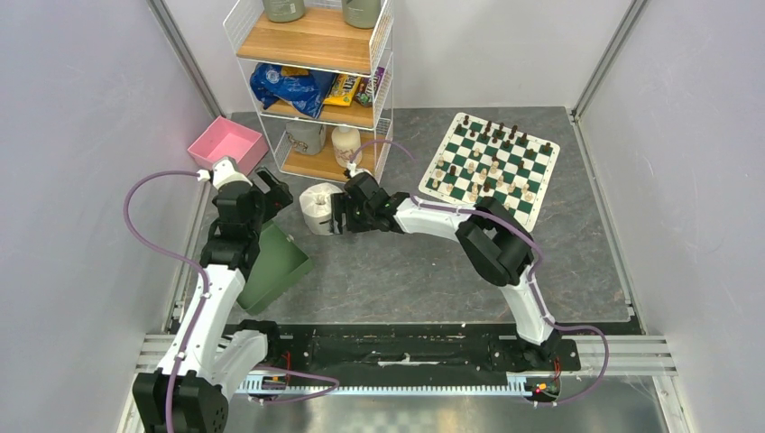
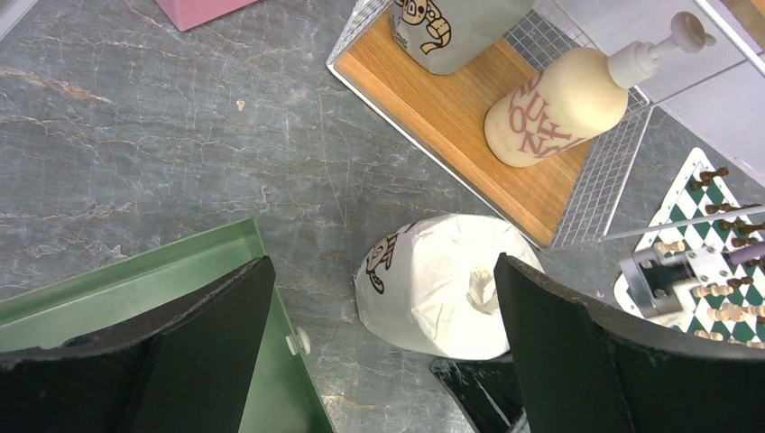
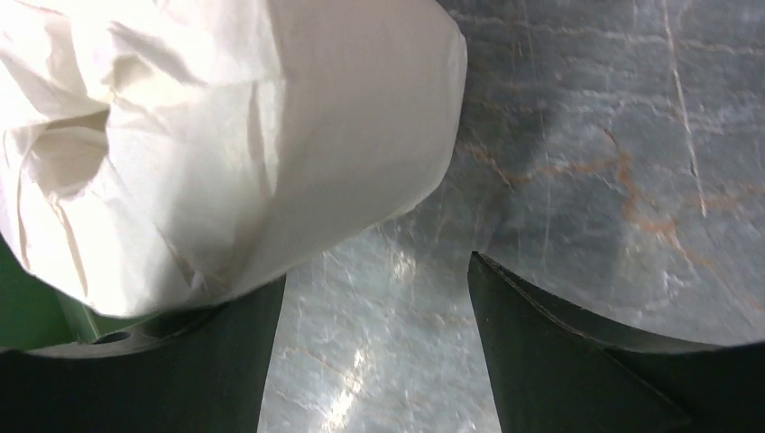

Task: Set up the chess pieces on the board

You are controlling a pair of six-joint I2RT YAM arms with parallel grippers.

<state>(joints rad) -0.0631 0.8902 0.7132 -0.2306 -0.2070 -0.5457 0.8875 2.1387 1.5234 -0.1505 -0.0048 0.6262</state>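
Note:
The green-and-white checkered board (image 1: pixel 533 171) lies at the back right of the table, with dark and cream chess pieces (image 1: pixel 487 162) standing across it. Its corner and a few pieces (image 2: pixel 727 173) show at the right edge of the left wrist view. My right gripper (image 1: pixel 335 216) is far from the board, low beside a white toilet roll (image 1: pixel 316 206). Its jaws are open over bare table (image 3: pixel 374 271), and the roll (image 3: pixel 225 135) rests by the left finger. My left gripper (image 1: pixel 275 191) hangs open above the roll (image 2: pixel 442 284) and holds nothing.
A green bin (image 1: pixel 278 266) lies tilted under the left arm, its rim (image 2: pixel 207 244) near the left finger. A pink bin (image 1: pixel 227 142) sits at the back left. A wire shelf rack (image 1: pixel 311 99) holds a lotion pump bottle (image 2: pixel 550 108) and snacks.

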